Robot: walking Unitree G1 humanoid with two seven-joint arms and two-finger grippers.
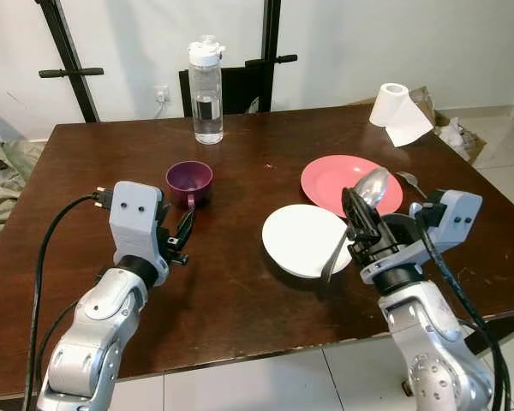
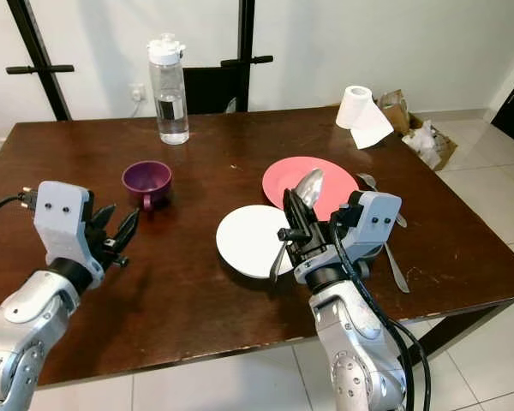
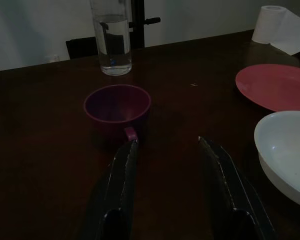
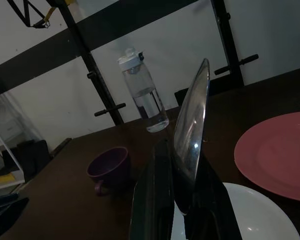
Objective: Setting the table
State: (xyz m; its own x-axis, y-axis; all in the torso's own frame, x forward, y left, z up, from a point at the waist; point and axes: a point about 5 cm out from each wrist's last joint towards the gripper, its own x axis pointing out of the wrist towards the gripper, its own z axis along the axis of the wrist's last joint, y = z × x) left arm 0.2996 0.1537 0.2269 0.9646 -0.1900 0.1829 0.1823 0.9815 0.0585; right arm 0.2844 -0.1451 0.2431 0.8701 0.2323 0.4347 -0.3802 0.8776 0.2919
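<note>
On the dark wooden table [image 1: 231, 291] stand a purple cup [image 1: 189, 180], a red plate [image 1: 334, 175] and, in front of it, a white bowl [image 1: 295, 240]. My right gripper [image 1: 356, 214] is shut on a metal spoon [image 1: 372, 186]. The spoon's bowl points up and its handle hangs down over the white bowl's near right edge. My left gripper [image 3: 167, 143] is open and hovers just in front of the purple cup [image 3: 117, 106], with the cup's handle near one fingertip. Nothing is between its fingers.
A clear water bottle [image 1: 206, 90] stands at the back of the table, and a paper roll [image 1: 394, 111] at the back right corner. More cutlery [image 2: 395, 267] lies on the table right of the plate and bowl. A black chair [image 1: 240, 86] stands behind the table.
</note>
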